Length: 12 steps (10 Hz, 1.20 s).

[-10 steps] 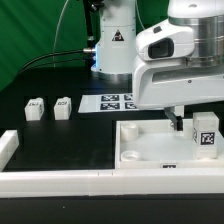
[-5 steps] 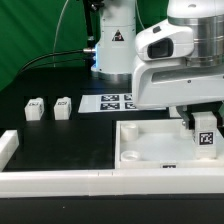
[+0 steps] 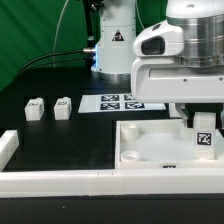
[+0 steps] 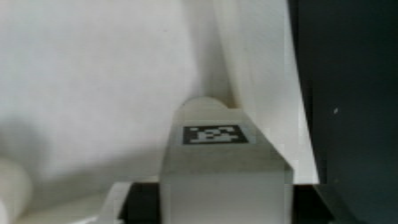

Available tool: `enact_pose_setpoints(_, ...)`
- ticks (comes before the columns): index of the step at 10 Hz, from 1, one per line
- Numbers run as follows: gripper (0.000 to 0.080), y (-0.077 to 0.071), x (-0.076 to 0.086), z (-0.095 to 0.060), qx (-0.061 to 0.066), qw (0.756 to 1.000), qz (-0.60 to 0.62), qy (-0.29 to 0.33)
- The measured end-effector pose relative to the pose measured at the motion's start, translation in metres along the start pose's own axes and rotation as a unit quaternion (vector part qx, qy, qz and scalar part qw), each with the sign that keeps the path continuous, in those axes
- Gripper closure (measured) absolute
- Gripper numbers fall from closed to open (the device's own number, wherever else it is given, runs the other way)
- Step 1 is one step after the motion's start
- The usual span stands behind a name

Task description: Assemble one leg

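My gripper [image 3: 203,122] is shut on a white leg [image 3: 204,137] with a black-and-white tag and holds it upright over the large white panel [image 3: 150,146] near its corner at the exterior view's right. In the wrist view the leg [image 4: 221,150] fills the space between the dark fingers [image 4: 143,203], its tag facing the camera, with the panel's raised rim [image 4: 267,90] right beside it. Two more legs [image 3: 36,108] [image 3: 63,107] stand on the black table at the exterior view's left.
The marker board [image 3: 115,102] lies behind the panel by the arm's base. A white rail [image 3: 60,180] runs along the table's front edge, with a white block [image 3: 6,146] at the exterior view's left.
My gripper has closed on the leg by the panel's corner. The other legs have not moved.
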<state>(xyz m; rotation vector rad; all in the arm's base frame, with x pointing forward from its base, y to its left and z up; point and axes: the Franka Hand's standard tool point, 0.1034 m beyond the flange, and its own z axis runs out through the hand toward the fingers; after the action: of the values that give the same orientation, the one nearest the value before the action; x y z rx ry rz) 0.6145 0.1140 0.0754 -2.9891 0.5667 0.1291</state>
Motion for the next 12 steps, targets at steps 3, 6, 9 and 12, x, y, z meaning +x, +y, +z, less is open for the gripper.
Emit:
enact_pose_setpoints(3,0.0506,-0.0002,0.0008,-0.0001,0.01,0.986,0.164,-0.003)
enact_pose_setpoints(6,0.0506,-0.0014,0.0008,-0.0003,0.016,0.938,0.346,-0.01)
enact_pose_setpoints(9,0.0506,-0.0036,0.0013,-0.0008,0.019,0.875,0.484,-0.013)
enact_pose_setpoints(12,0.0506,-0.0044,0.0037,-0.0018,0.023,0.811,0.585,-0.011)
